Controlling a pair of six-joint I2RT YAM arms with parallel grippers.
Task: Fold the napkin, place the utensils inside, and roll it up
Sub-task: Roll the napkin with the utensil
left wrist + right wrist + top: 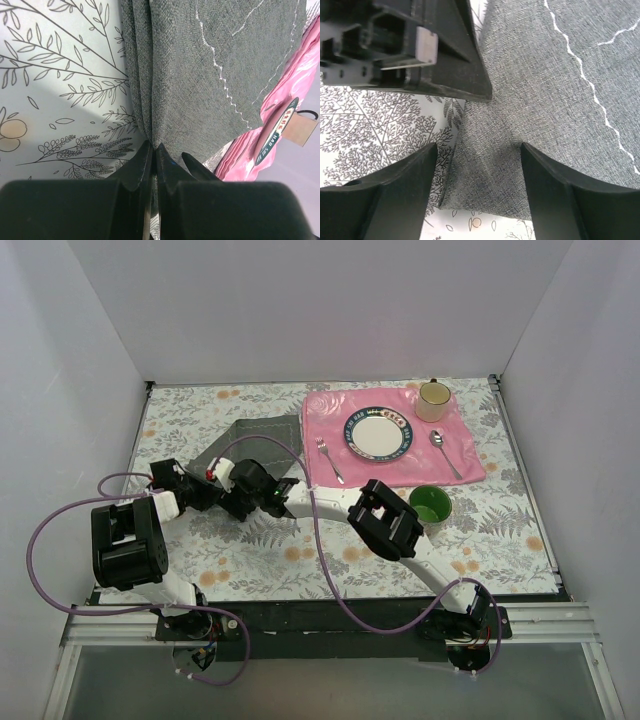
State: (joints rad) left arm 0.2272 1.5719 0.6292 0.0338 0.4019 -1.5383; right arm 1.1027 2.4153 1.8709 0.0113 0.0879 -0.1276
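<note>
I pinch the napkin to fold it.
Left gripper squeezes its edge; right gripper sits spread over it.

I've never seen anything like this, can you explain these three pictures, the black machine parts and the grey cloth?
This is a robot: a left arm and a right arm bolted at the near edge of the table, each ending in a two-finger gripper. The wide picture looks down from above and behind; the other two come from cameras on the wrists. On the table lie a dark grey napkin and a pink placemat carrying a plate, fork, spoon and mug; a green cup stands just off it. The left gripper is shut, pinching the napkin's bunched edge. The right gripper is open, its fingers either side of the cloth, gripping nothing.
</note>
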